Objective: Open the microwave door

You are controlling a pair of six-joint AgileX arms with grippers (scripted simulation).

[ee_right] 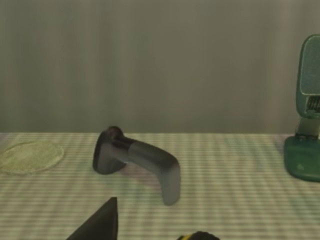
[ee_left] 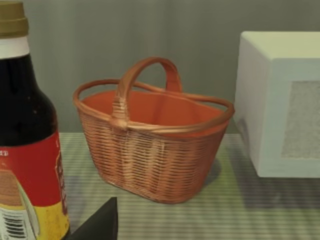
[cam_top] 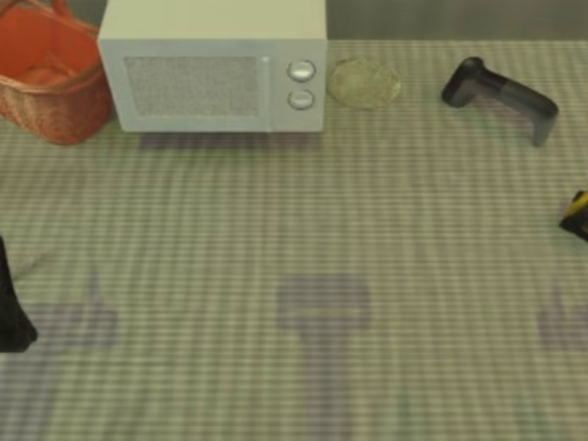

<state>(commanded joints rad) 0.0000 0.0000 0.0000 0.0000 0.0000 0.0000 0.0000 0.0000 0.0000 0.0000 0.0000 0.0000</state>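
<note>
Black left gripper (cam_top: 14,317) low at left table edge, finger state cannot tell | right arm parked at right, unseen | checked table (cam_top: 303,230) between | microwave (cam_top: 213,64) far back-left, microwave door (cam_top: 193,87) shut, facing arms for reach | orange basket (cam_top: 46,78) beside it.

I could read no words or numbers; the bottle (ee_left: 27,150) beside me bore only a barcode, its label illegible.
</note>
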